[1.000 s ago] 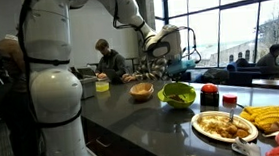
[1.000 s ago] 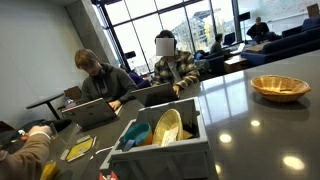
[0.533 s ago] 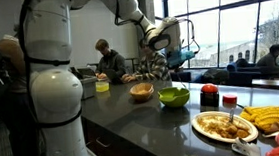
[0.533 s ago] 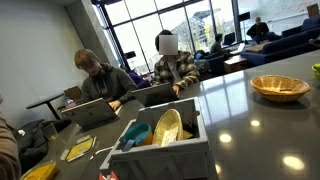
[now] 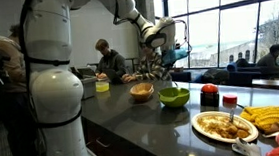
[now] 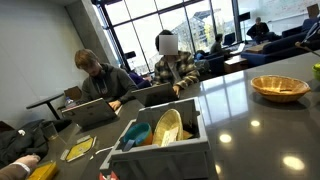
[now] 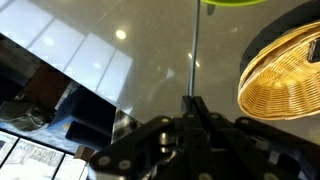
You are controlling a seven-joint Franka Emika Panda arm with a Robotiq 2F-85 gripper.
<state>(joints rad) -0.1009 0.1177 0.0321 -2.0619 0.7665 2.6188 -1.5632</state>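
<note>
Since the arm has lifted slightly, the end effector [image 5: 157, 73] hangs above the table [image 5: 123, 117], fingers pressed together; the green bowl [image 5: 174, 96], tilted a second ago, now sits level just below it, beside the wicker basket [image 5: 142, 91]; the fingers still hold a thin metal rod.

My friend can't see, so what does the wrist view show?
The robot's shut fingers hang over a shiny grey counter. A woven basket lies to the right, and the edge of a green bowl peeks in at the top.
</note>
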